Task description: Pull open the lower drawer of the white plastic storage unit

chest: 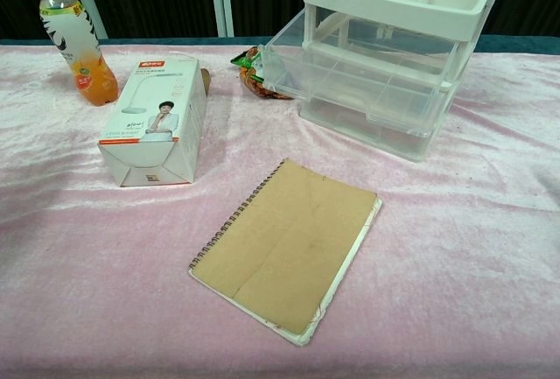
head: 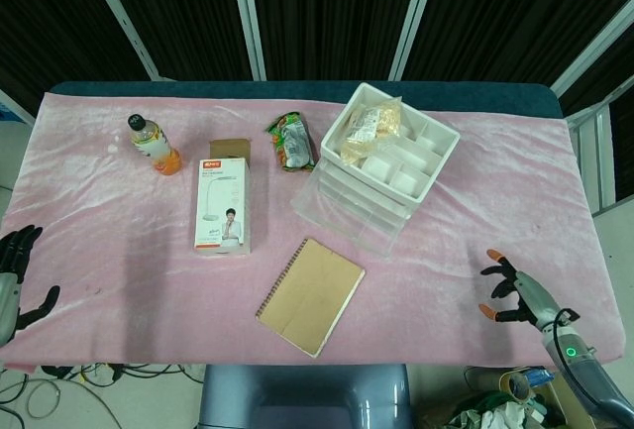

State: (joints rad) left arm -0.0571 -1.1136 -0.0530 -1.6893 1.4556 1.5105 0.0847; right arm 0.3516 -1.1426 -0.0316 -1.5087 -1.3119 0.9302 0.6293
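Head view: right hand way down at lower right of frame, fingers spread, holding nothing, well apart from the white storage unit sitting upper centre on the pink worktop. Left hand open too, at far left edge. Lower drawer looks barely out. Risk: light plastic unit probably slides instead of opening if tugged one-handed.

We are looking at a staged robot test bench rather than a home. A table draped in pink velvet cloth stands before black curtains hung on white frame poles. Loose cables trail on the floor at the near left.
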